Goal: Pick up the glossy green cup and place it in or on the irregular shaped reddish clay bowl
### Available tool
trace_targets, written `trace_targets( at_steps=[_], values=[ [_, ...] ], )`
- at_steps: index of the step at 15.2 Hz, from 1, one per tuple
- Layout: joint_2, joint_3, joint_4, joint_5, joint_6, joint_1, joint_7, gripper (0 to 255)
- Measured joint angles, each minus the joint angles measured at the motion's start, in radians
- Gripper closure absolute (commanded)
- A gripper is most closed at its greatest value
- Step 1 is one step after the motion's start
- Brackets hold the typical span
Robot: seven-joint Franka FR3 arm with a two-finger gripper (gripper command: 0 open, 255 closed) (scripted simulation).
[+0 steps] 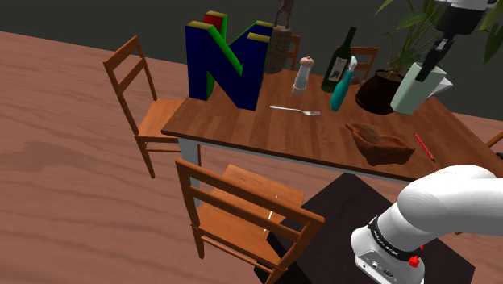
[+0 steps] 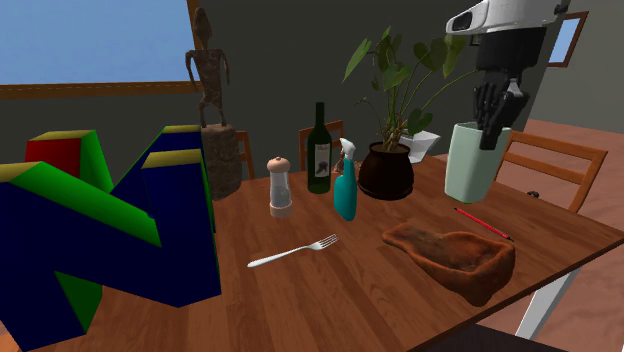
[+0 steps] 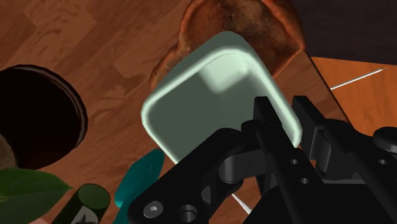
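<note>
A wooden table point(image 1: 322, 141) stands on a floor point(image 1: 64, 177) of reddish planks. Dark grey walls point(image 1: 97, 16) are behind it, and a window point(image 2: 90, 40) shows blue at the second exterior view's upper left. A wooden chair point(image 1: 141, 89) stands at the table's end on the shoulder view's left, and a second chair point(image 1: 242, 214) stands on the near side.

On the left part of the table stands a big N-shaped block point(image 1: 230, 60) in blue, green and red, with a dark statue point(image 2: 210, 70) on its far side. Going to the shoulder view's right there are a pepper grinder point(image 1: 301, 74), a fork point(image 1: 295, 110) lying flat, a dark wine bottle point(image 1: 340, 60), a teal spray bottle point(image 1: 342, 87) and a dark pot point(image 1: 377, 90) with a leafy plant. A red pencil point(image 1: 424, 146) lies near the right edge.

The cup point(image 2: 470, 165) is pale green, smooth and a little shiny. It is tall, with a rounded-square mouth and a thick rim. It is at the far right part of the table, just beside the pot, and slightly tilted. Whether its base touches the table I cannot tell.

The gripper point(image 2: 497, 110) reaches down from above and clasps the cup's wall, one finger inside the mouth and the other outside. The reddish-brown bowl point(image 2: 455, 258), with an uneven rim, lies on the table nearer than the cup.
</note>
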Motion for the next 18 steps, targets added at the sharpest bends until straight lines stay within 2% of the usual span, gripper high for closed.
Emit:
trace_targets(
  at_steps=[15,18],
  values=[
    [-0.068,-0.026,-0.248,-0.028,0.181,-0.015,0.019,255],
    [-0.071,-0.028,-0.264,-0.030,0.193,-0.016,0.020,255]
  ],
)
